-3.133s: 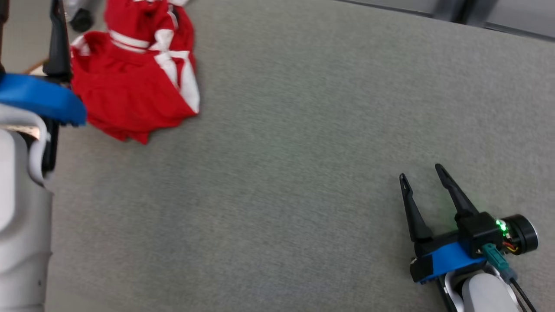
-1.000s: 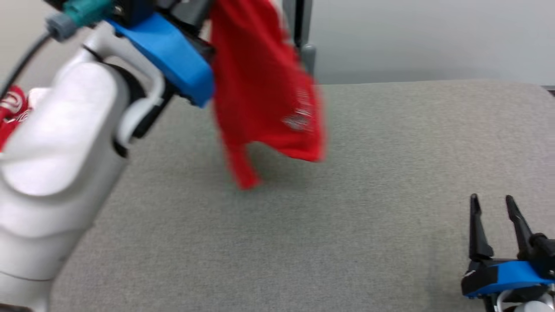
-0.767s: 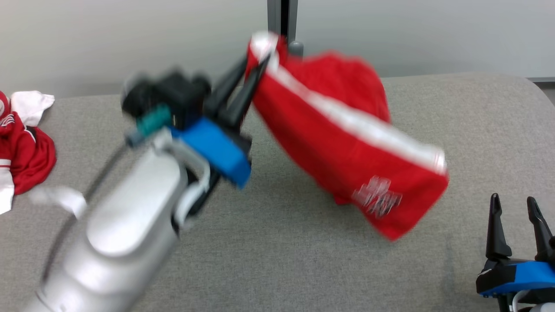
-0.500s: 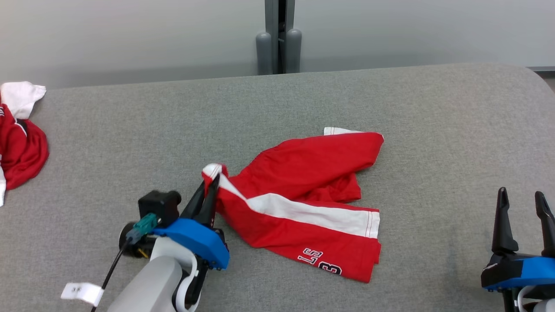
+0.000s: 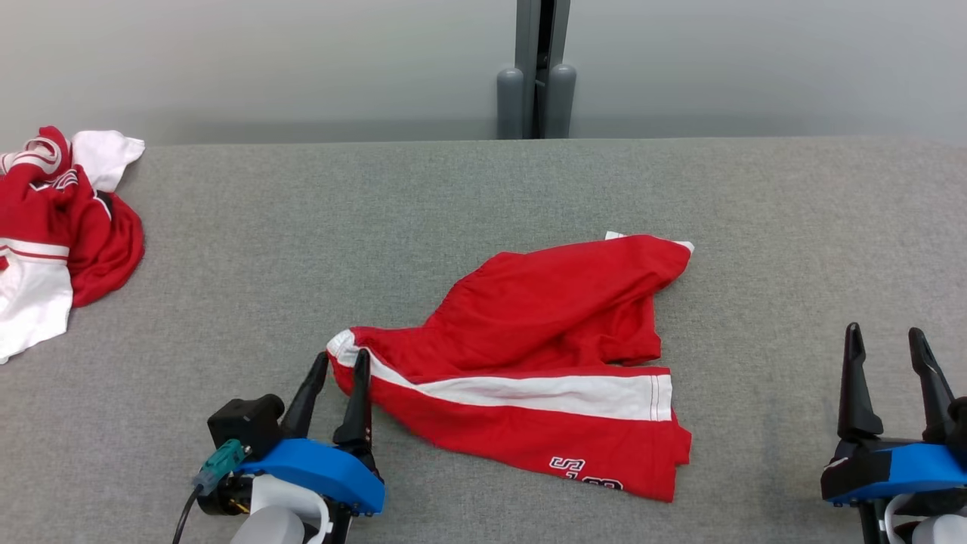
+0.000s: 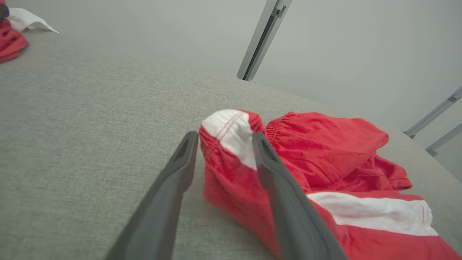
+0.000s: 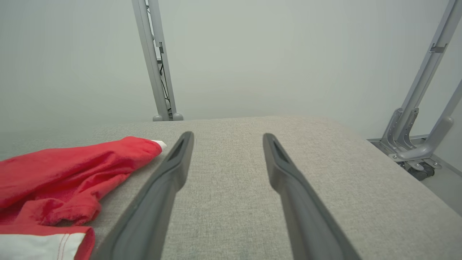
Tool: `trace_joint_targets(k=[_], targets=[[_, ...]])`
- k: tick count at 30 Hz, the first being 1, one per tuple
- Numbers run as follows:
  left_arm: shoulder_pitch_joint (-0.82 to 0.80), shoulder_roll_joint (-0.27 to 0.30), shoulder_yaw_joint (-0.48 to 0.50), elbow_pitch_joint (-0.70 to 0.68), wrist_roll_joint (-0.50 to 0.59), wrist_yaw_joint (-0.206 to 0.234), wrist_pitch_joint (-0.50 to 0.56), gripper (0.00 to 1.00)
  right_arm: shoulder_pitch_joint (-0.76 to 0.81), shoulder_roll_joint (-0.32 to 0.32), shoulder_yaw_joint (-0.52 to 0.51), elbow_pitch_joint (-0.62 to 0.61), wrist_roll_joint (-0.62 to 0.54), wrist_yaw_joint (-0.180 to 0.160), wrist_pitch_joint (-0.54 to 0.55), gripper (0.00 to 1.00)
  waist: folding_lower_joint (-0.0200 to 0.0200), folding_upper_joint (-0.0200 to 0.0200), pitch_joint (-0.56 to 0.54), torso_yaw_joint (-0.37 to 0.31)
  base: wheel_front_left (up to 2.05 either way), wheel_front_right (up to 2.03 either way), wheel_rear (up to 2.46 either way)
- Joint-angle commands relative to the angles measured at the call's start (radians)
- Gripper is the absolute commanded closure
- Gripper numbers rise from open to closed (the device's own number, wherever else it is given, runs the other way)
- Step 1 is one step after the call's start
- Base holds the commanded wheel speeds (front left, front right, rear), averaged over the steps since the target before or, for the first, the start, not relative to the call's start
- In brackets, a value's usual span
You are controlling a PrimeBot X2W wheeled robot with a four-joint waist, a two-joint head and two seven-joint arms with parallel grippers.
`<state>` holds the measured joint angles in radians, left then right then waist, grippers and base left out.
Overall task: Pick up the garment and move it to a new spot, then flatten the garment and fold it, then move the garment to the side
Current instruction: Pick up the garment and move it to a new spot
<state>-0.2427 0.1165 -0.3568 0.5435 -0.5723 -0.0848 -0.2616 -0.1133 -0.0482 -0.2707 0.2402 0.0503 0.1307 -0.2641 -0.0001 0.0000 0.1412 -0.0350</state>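
- Head view: red shorts point(image 5: 529, 363) with a white side stripe are lying crumpled near the middle of the grey tabletop point(image 5: 302, 227), with the printed leg hem facing right.
- Left pincer point(image 5: 343, 353) is sitting low at the waistband corner of the shorts with its fingers spread. In the left wrist view the white corner is lying between the fingers, touching one and clear of the other, so nothing is being gripped.
- Right pincer point(image 5: 884, 331) is sitting open at the lower right, well apart from the shorts, with bare tabletop showing between its fingers.
- Another red and white pile of clothes point(image 5: 53, 219) is lying at the far left edge.
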Motion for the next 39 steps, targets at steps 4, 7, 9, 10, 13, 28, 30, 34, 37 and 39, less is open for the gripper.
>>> trace_joint_targets(k=[4, 7, 9, 10, 13, 28, 30, 34, 37, 39], targets=[[0.025, -0.013, 0.049, 0.0, 0.039, -0.019, -0.005, 0.0, 0.011, -0.004, 0.014, 0.006, 0.008, 0.0, -0.001, 0.0, 0.0001, 0.0, -0.011, 0.009, 0.0, 0.0, 0.0], [0.032, -0.016, 0.088, -0.025, 0.083, -0.024, -0.005, 0.0, 0.019, -0.004, 0.014, 0.008, 0.009, 0.0, -0.001, 0.0, 0.0001, 0.0, -0.022, 0.016, 0.0, 0.0, 0.0], [0.039, -0.018, 0.118, -0.051, 0.112, -0.027, -0.005, 0.0, 0.015, -0.004, 0.012, 0.01, 0.007, 0.0, -0.001, 0.0, 0.0001, 0.0, -0.027, 0.019, 0.0, 0.0, 0.0], [0.043, -0.019, 0.129, -0.065, 0.129, -0.028, -0.005, 0.0, 0.015, -0.004, 0.013, 0.009, 0.002, 0.0, -0.001, 0.0, 0.0001, 0.0, -0.03, 0.021, 0.0, 0.0, 0.0], [0.057, -0.022, 0.152, -0.103, 0.181, -0.031, -0.005, 0.0, 0.019, -0.004, 0.019, 0.005, -0.003, 0.0, -0.001, 0.0, 0.0001, 0.0, -0.037, 0.025, 0.0, 0.0, 0.0], [0.147, -0.062, 0.204, -0.128, 0.312, -0.003, -0.005, 0.0, 0.091, -0.004, 0.141, 0.023, 0.057, 0.0, -0.001, 0.0, 0.0001, 0.0, -0.075, 0.028, 0.0, 0.0, 0.0], [0.156, -0.063, 0.21, -0.122, 0.315, 0.002, -0.005, 0.0, 0.096, -0.004, 0.153, 0.028, 0.058, 0.0, -0.001, 0.0, 0.0001, 0.0, -0.079, 0.028, 0.0, 0.0, 0.0], [0.161, -0.065, 0.218, -0.125, 0.328, 0.006, -0.005, 0.0, 0.102, -0.004, 0.171, 0.034, 0.061, 0.0, -0.001, 0.0, 0.0001, 0.0, -0.085, 0.03, 0.0, 0.0, 0.0], [0.17, -0.066, 0.224, -0.127, 0.33, 0.007, -0.005, 0.0, 0.106, -0.004, 0.181, 0.038, 0.055, 0.0, -0.001, 0.0, 0.0001, 0.0, -0.091, 0.031, 0.0, 0.0, 0.0], [0.172, -0.066, 0.227, -0.128, 0.334, 0.007, -0.005, 0.0, 0.105, -0.004, 0.186, 0.039, 0.057, 0.0, -0.001, 0.0, 0.0001, 0.0, -0.096, 0.032, 0.0, 0.0, 0.0]])
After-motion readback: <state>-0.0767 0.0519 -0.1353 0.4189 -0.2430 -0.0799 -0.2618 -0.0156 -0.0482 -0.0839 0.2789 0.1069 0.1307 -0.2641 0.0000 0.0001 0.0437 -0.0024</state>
